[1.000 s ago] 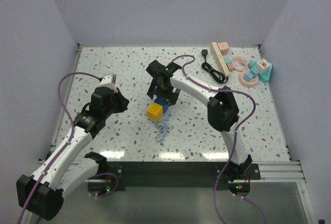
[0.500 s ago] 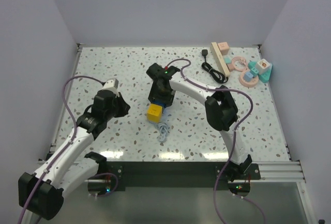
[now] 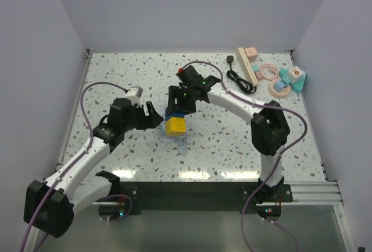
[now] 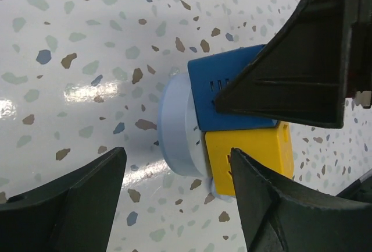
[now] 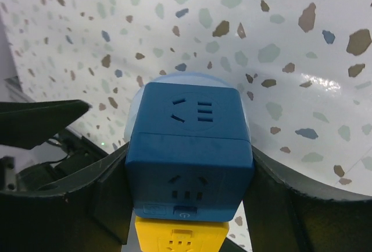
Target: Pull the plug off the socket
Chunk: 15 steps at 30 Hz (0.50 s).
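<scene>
A blue socket cube [image 5: 189, 147] with outlet slots is held up off the table, and my right gripper [image 5: 189, 188] is shut on its two sides. A yellow cube [image 4: 250, 159] is joined to one face of it. A pale blue round piece [image 4: 174, 124] presses against both cubes. My left gripper [image 4: 174, 164] is open, one finger beside the yellow cube and the other left of the round piece, touching neither. From above, both grippers meet at the cubes [image 3: 174, 125] mid-table. A cream power strip [image 3: 247, 68] and a small black plug [image 3: 232, 60] lie far back right.
A pale blue cord [image 3: 182, 145] trails from the cubes toward the near edge. A coiled black cord [image 3: 237, 78] lies beside the strip. Pink rings and teal toy blocks [image 3: 288, 80] crowd the back right corner. Purple cables loop over both arms.
My left gripper has swung right to the cubes and opened. My right gripper has closed on the blue cube and risen, its arm stretching further left.
</scene>
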Tool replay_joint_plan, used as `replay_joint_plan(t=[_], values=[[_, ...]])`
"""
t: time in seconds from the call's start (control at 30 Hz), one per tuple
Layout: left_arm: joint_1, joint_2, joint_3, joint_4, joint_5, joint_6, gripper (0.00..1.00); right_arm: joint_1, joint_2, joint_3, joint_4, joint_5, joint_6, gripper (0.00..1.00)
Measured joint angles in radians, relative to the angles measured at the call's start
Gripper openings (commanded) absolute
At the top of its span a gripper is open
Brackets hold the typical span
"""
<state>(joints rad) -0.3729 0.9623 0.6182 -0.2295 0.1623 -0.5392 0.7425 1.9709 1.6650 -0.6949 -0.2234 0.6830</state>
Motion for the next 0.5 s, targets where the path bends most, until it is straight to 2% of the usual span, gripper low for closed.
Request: replay_joint_plan(t=[0.17,0.33,0.43,0.5], values=[[0.000,0.047,-0.027,0.093,0.065,-0.002,0.77,-0.040,-0.077,-0.110,0.142,-0.097,-0.011,0.00],[0.000,0.091,-0.049,0.159,0.102,-0.003,0.74,-0.049,-0.085,-0.140,0.198,-0.150,-0.021,0.00],[0.004,0.109,-0.049,0.191,0.104,0.000,0.70,-0.051,-0.085,-0.140,0.200,-0.169,-0.034,0.00],[0.005,0.115,-0.049,0.207,0.103,0.005,0.60,-0.052,-0.085,-0.140,0.200,-0.180,-0.045,0.00]])
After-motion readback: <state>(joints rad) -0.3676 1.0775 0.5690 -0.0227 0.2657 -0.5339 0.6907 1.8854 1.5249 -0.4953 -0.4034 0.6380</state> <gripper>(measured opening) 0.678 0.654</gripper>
